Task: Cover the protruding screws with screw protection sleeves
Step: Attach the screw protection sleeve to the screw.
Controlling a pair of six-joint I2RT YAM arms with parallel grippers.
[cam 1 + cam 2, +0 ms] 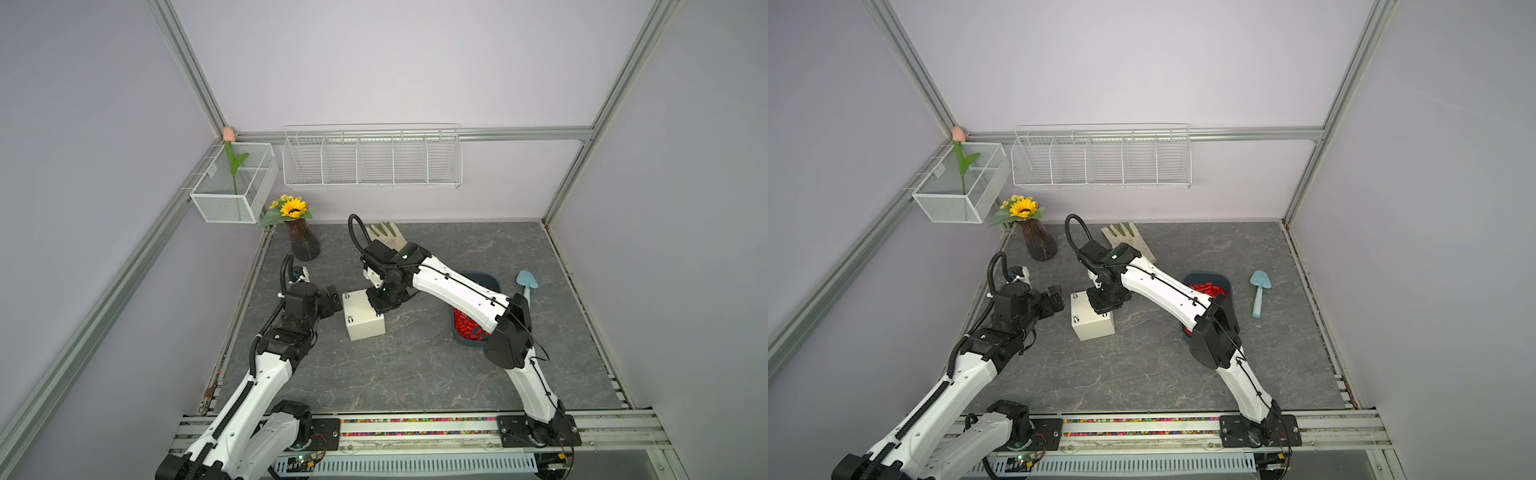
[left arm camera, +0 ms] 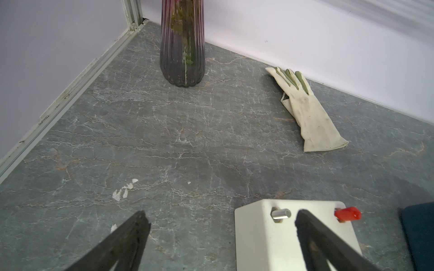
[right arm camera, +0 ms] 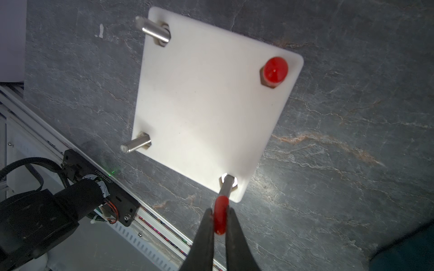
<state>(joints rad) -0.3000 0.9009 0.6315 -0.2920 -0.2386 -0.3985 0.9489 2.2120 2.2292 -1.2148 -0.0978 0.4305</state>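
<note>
The cream-white box (image 1: 365,322) (image 1: 1094,324) stands mid-table. In the right wrist view its top face (image 3: 204,105) carries two bare protruding screws (image 3: 153,29) (image 3: 136,146) and one capped by a red sleeve (image 3: 274,70). My right gripper (image 3: 220,211) hangs over the box's right side (image 1: 380,305) and is shut on a red screw protection sleeve (image 3: 220,217). That sleeve sits in line on the tip of the fourth screw (image 3: 227,186). My left gripper (image 2: 220,214) stands open just left of the box (image 1: 332,297), holding nothing. Several loose sleeves (image 1: 1208,289) fill a dark blue tray (image 1: 1204,275).
A dark glass vase (image 1: 304,245) with a sunflower stands back left, and a pale glove (image 2: 307,112) lies behind the box. A light blue trowel (image 1: 1259,295) lies right of the tray. Wire baskets (image 1: 372,160) hang on the back wall.
</note>
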